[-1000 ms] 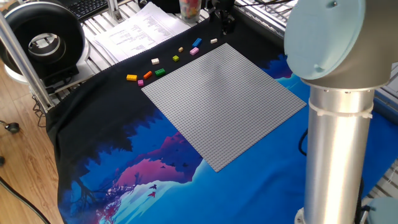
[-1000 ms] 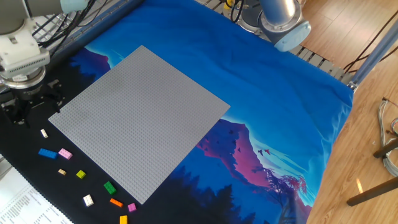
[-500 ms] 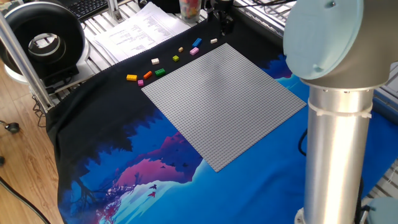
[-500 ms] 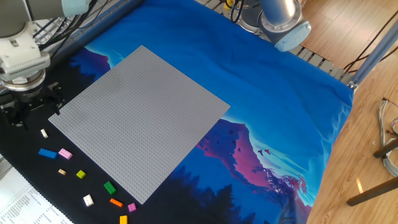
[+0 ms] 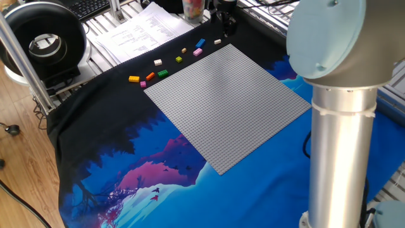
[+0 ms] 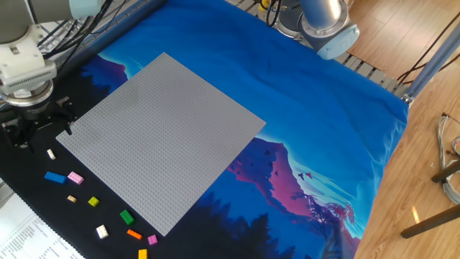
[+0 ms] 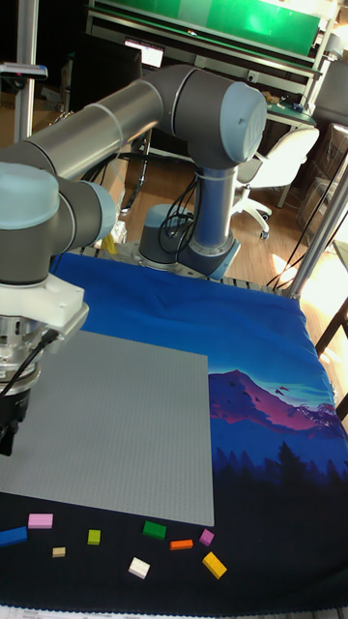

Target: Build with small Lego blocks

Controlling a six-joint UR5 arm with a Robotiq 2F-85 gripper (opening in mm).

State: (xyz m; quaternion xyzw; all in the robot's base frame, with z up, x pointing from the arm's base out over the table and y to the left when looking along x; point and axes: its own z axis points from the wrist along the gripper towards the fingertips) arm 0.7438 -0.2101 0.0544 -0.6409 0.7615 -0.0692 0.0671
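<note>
— Where is the gripper (image 6: 29, 133) found relative to the small Lego blocks (image 6: 92, 216)?

— It is held above the dark cloth off the baseplate's (image 6: 162, 137) corner. The bricks are strung out along the adjoining edge, from the white brick (image 6: 50, 154) just beside the gripper, through the blue brick (image 6: 54, 177), to the orange-yellow brick (image 6: 142, 253) farthest off.

— And the jaws?

— Nothing appears to be held; they are wide open.

Bright, even overhead light, soft faint shadows, sharp focus on the bench (image 6: 338, 79), mild glare on the wood floor (image 6: 431, 144).
</note>
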